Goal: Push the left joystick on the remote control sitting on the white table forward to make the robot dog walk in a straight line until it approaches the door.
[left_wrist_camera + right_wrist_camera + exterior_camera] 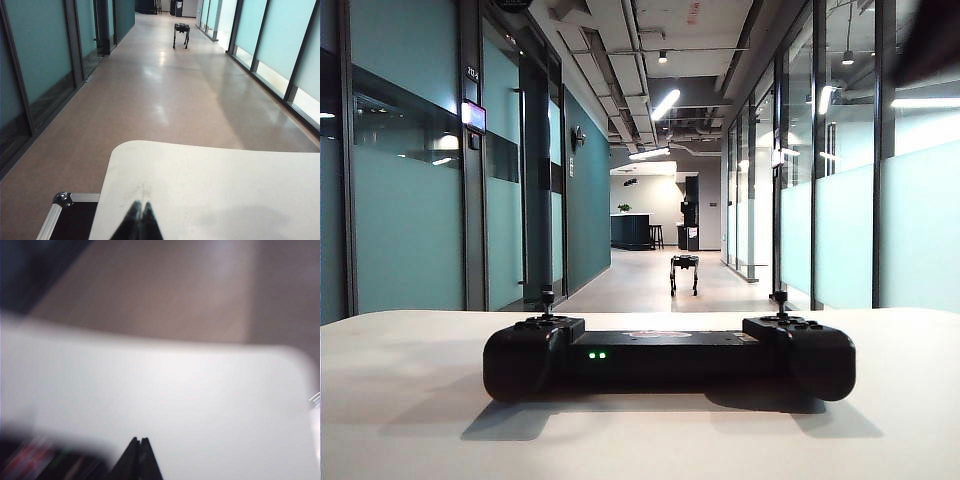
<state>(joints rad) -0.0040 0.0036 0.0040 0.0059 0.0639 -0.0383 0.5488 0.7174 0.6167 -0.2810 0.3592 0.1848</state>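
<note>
The wide black gamepad-shaped remote control [669, 355] lies crosswise on the white desk, its thin left joystick [547, 299] untouched. Both pincers are clenched and empty: right pincer [139, 441] over the desk, nearer; left pincer [139, 205] back. The small black robot dog [684, 272] stands far down the corridor.

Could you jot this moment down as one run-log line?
left tool shut | right tool shut | remote control untouched | robot dog down corridor

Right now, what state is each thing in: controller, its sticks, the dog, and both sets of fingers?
remote control: flat on the white table, two green lights lit
left joystick: upright, untouched
other stick: upright, untouched
robot dog: standing far down the corridor
left gripper: fingers shut, empty, over table
right gripper: fingers shut, empty, over table
</note>
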